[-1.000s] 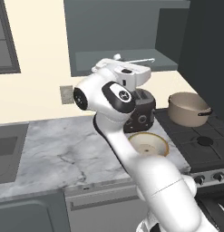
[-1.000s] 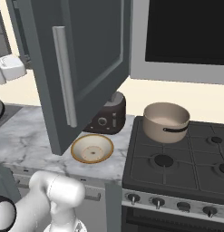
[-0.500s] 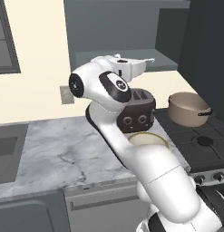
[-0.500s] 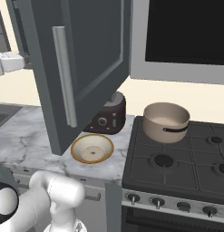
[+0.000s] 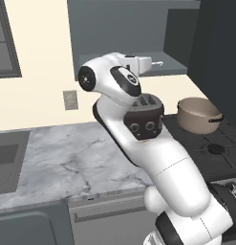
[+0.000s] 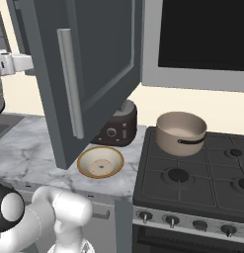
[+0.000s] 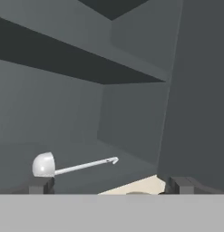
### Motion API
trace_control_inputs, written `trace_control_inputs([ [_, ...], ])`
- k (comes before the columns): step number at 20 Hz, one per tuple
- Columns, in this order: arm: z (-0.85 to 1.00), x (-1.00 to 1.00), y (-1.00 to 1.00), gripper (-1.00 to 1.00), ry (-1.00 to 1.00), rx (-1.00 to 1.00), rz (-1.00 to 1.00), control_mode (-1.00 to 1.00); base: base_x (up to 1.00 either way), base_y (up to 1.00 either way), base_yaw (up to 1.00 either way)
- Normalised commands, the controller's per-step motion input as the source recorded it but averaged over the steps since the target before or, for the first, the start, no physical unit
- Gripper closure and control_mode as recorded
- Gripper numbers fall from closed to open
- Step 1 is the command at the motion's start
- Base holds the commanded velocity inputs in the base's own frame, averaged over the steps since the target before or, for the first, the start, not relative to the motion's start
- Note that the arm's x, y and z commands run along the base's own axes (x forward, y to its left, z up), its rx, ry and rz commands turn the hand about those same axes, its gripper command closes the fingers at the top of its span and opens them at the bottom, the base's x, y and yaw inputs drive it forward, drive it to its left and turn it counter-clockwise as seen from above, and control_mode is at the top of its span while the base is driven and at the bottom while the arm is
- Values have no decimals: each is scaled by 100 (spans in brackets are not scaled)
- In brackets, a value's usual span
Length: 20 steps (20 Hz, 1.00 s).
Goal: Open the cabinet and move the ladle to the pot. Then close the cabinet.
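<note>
Inside the open cabinet [image 6: 89, 74], the ladle [image 7: 63, 166] lies flat on the bottom shelf [image 7: 99, 156], a short way ahead of the pincer [image 7: 109, 185] and off toward its left-hand tip in the hand view. The pincer's two dark tips stand as wide apart as they go, with nothing between them. The ladle's long axis runs across the pincer's line of approach rather than along it: the round bowl sits near the left tip, and the thin handle stretches away toward the middle of the frame, ending in a small hooked end (the slender handle, not the bowl, looks the likelier place to take hold). By this reckoning the hand must go forward and a little left before it can close.

From the left base view the ladle's handle end [image 5: 156, 63] peeks out beyond the hand at the shelf's edge, the bowl hidden behind the wrist. The pot [image 6: 182, 132] waits on the stove [image 6: 192, 178], well apart from the cabinet and below it, with the toaster [image 6: 116, 129] and a yellow-rimmed bowl [image 6: 100, 162] on the marble surface [image 6: 29, 148] between. In the right base view the swung door hides the shelf and the ladle; whether the ladle touches the back wall cannot be told.
</note>
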Motion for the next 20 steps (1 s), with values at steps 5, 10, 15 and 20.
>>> trace_control_inputs([
  [5, 0, 42, 0, -100, 3, 1, 9, -100, 0, 0, 0],
  [10, 0, 32, 0, -100, 15, 0, 10, -100, 0, 0, 0],
  [15, 0, 18, 0, -100, 18, 0, 13, -100, 0, 0, 0],
  [20, 0, 9, 0, -100, 15, 3, 8, -100, 0, 0, 0],
])
